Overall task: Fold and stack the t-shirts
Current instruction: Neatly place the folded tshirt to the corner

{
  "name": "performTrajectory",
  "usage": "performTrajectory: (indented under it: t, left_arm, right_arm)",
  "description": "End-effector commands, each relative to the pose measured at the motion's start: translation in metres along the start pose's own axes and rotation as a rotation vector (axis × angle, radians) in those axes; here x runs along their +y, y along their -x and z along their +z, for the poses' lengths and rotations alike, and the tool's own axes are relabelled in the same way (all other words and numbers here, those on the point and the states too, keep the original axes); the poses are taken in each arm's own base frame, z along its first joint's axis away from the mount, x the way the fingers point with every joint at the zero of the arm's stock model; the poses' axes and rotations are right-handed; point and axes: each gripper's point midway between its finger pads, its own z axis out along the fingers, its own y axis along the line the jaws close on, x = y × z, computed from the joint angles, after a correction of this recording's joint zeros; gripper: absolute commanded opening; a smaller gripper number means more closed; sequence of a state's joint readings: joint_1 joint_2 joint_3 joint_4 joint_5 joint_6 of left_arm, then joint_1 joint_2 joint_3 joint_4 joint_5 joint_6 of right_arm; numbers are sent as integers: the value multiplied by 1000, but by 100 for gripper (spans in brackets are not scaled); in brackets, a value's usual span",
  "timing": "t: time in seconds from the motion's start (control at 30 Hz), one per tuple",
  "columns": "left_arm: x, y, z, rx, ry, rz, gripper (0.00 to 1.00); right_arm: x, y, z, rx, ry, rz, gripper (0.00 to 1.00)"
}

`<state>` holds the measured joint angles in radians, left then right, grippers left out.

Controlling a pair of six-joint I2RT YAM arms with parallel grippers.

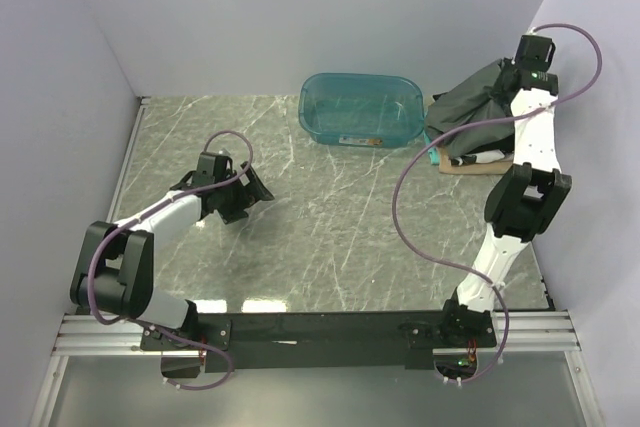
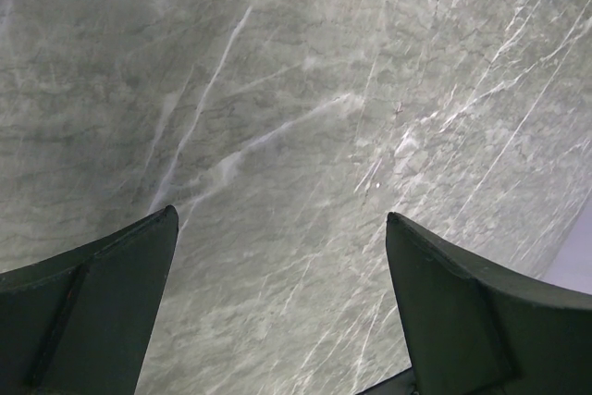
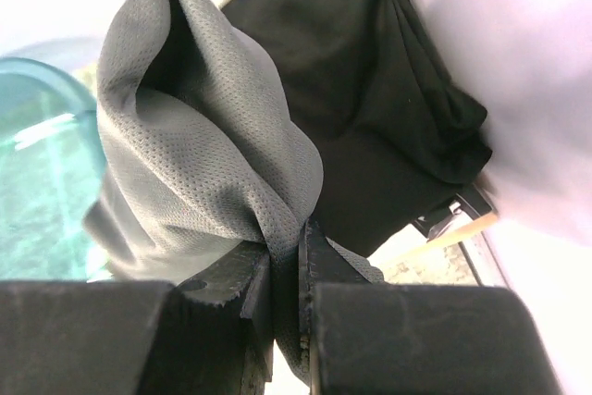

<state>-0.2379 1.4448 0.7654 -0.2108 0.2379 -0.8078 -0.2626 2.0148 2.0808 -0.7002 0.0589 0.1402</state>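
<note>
My right gripper [image 1: 505, 75] is shut on a pinched fold of the dark charcoal-grey t-shirt [image 1: 475, 102] and holds it lifted at the far right, above a pile of tees. In the right wrist view the grey mesh cloth [image 3: 199, 154] is clamped between the fingers [image 3: 333, 265], with the black t-shirt [image 3: 370, 90] behind it. A tan tee edge [image 1: 470, 169] and a white one [image 1: 490, 157] show under the pile. My left gripper [image 1: 262, 187] is open and empty, low over the bare marble table [image 2: 305, 136] at the left.
A translucent teal tub [image 1: 362, 109] stands at the back centre, just left of the shirt pile; it shows in the right wrist view [image 3: 42, 154]. Walls close the left, back and right. The right arm's cable loops over the table's right half.
</note>
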Motion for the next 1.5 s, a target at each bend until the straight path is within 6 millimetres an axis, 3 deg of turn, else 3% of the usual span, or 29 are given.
performTrajectory:
  t: [0.0, 0.17, 0.5, 0.57, 0.7, 0.73, 0.83, 0.9, 0.93, 1.0, 1.07, 1.17, 1.27, 1.3, 1.37, 1.4, 1.47]
  left_arm:
    - [-23, 16, -1, -31, -66, 14, 99]
    - [-21, 16, 0, -26, -56, 13, 99]
    - [-23, 17, 7, -10, -57, 7, 99]
    - [-24, 18, 7, -12, -57, 7, 99]
    - [-25, 17, 11, -2, -63, 6, 99]
    - [-25, 16, 11, 0, -65, 8, 99]
    - [-27, 16, 12, 3, -71, 16, 99]
    - [-28, 16, 11, 1, -75, 22, 99]
    - [-29, 17, 10, -4, -78, 24, 100]
    - [-31, 17, 8, -8, -87, 31, 99]
    - [-33, 18, 6, -15, -96, 39, 99]
    - [-37, 21, 2, -31, -108, 56, 100]
    - [-41, 22, -2, -42, -126, 74, 99]
    - [-42, 23, -4, -45, -134, 78, 100]
    - [-47, 25, -8, -61, -151, 83, 99]
    - [-48, 25, -9, -67, -156, 89, 99]
    - [-50, 28, -15, -86, -166, 99, 99]
  right_arm:
    - [3, -12, 19, 45, 22, -16, 0]
    - [-33, -24, 60, 66, -111, -1, 0]
    - [-84, -18, 99, 0, -249, 46, 0]
    - [-83, -20, 102, 5, -241, 39, 14]
    - [-88, -23, 97, 16, -277, 63, 39]
    - [-81, -21, 94, 14, -238, 69, 51]
    - [-63, -17, 80, 19, -146, 70, 62]
    - [-54, -17, 71, 17, -118, 65, 65]
    - [-45, -6, 56, -13, -101, 55, 66]
    - [-36, -7, 45, -23, -94, 31, 68]
    - [-24, 3, 20, -66, -95, 16, 69]
    - [-23, 8, -7, -113, -138, 39, 70]
    - [-23, -4, -25, -105, -140, 96, 71]
    - [-24, -23, -23, -68, -146, 130, 71]
    - [-23, -35, -32, -62, -129, 170, 71]
    - [-23, -58, -27, -24, -131, 197, 71]
    - [-22, -72, -31, -11, -117, 237, 69]
